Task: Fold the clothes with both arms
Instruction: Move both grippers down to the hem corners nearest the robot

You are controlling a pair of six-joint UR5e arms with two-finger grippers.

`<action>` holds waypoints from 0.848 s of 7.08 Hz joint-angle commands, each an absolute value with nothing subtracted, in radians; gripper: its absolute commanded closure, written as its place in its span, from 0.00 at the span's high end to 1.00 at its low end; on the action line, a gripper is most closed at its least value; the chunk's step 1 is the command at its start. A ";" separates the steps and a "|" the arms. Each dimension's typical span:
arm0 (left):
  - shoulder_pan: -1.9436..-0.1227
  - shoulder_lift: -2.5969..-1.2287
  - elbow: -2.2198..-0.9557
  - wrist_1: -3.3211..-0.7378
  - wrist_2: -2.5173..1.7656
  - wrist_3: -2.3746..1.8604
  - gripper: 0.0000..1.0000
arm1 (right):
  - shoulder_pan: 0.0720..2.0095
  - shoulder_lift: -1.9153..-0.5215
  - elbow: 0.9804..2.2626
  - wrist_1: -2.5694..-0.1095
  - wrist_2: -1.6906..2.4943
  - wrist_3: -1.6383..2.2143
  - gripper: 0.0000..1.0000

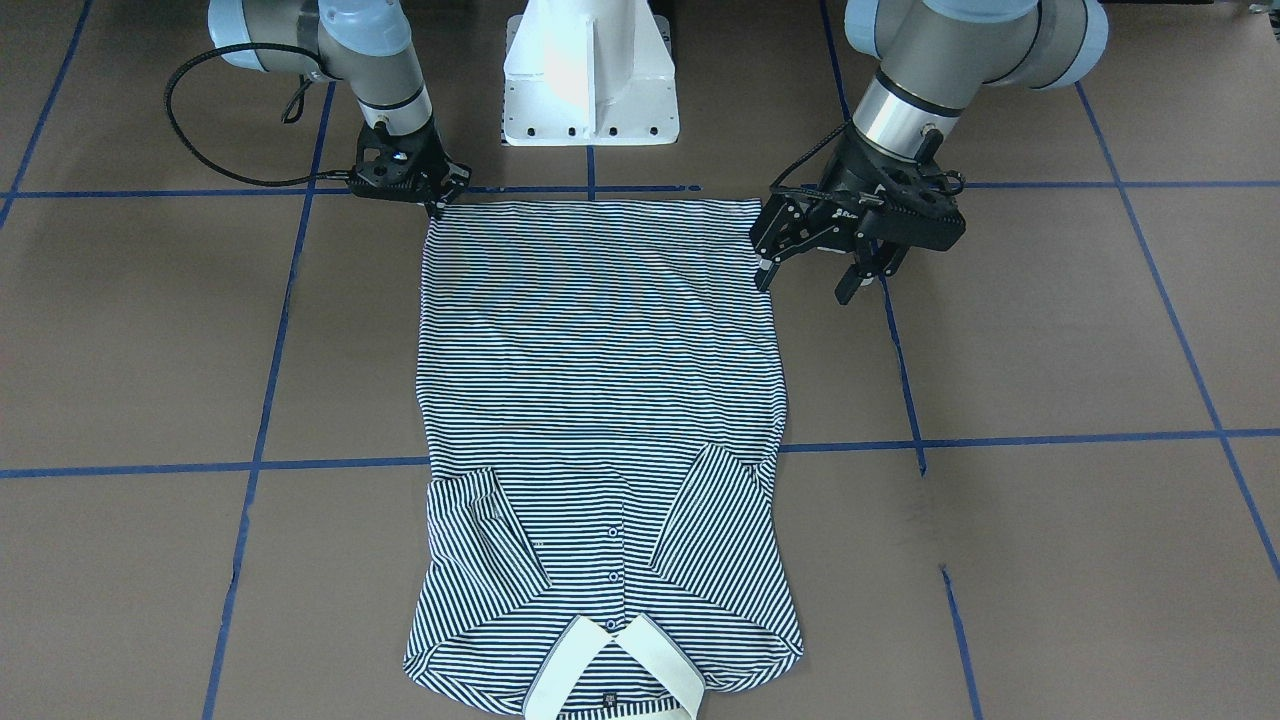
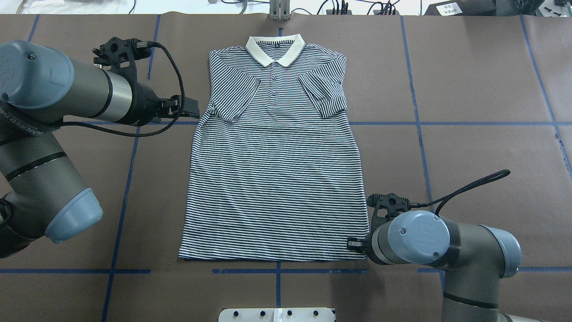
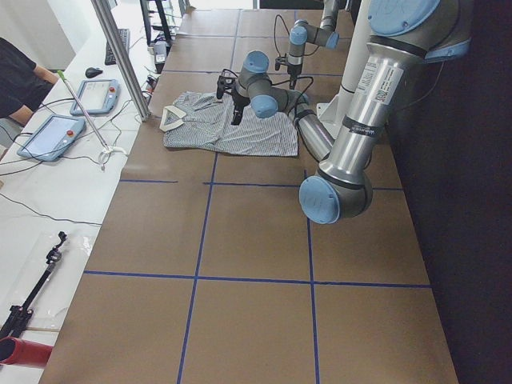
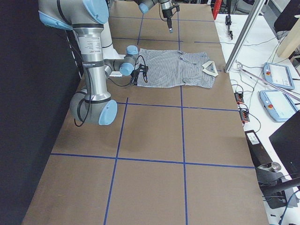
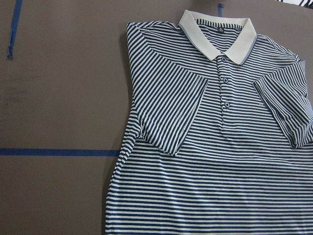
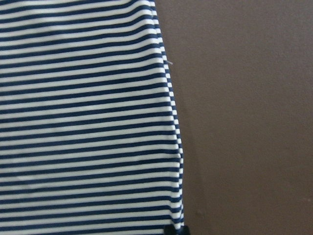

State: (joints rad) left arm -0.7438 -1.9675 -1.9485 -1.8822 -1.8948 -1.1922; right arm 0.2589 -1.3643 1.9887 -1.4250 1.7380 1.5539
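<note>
1. Since both sleeves [image 2: 234, 96] lie folded in over the chest, the step in hand looks like the hem-to-collar fold; each gripper needs one hem corner.
2. Here the right gripper [image 1: 437, 200] sits low at the hem corner on its side, touching or just beside the cloth; whether it has closed on the fabric I cannot tell.
3. Meanwhile the left gripper [image 1: 808, 278] hangs raised near the shirt's side edge, fingers spread wide, holding nothing; it should probably drop to the left hem corner [image 2: 182, 256] and pinch both layers.
4. Lift both corners level and together; an uneven pull would likely skew the body or drag the sleeves open.
5. The striped polo shirt [image 2: 277, 179] lies flat and front up in the middle of the brown table [image 2: 469, 89]; cream collar [image 2: 275, 47] far from the robot, hem nearest it; placket buttoned; fabric smooth, few wrinkles.
</note>
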 commanded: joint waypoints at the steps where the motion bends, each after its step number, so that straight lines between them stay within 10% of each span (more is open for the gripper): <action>1: -0.733 -1.959 -1.927 -1.882 -1.893 -1.213 1.00 | 0.274 -1.370 2.023 -1.425 1.784 1.554 0.00; 6: -0.432 -1.826 -2.003 -1.748 -1.673 -1.571 1.00 | 0.304 -1.371 2.101 -1.420 1.789 1.552 0.00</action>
State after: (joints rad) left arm -0.5338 -1.8530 -1.9886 -1.8037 -1.7529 -1.4687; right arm 0.2991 -1.3738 2.0880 -1.4219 1.7884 1.5524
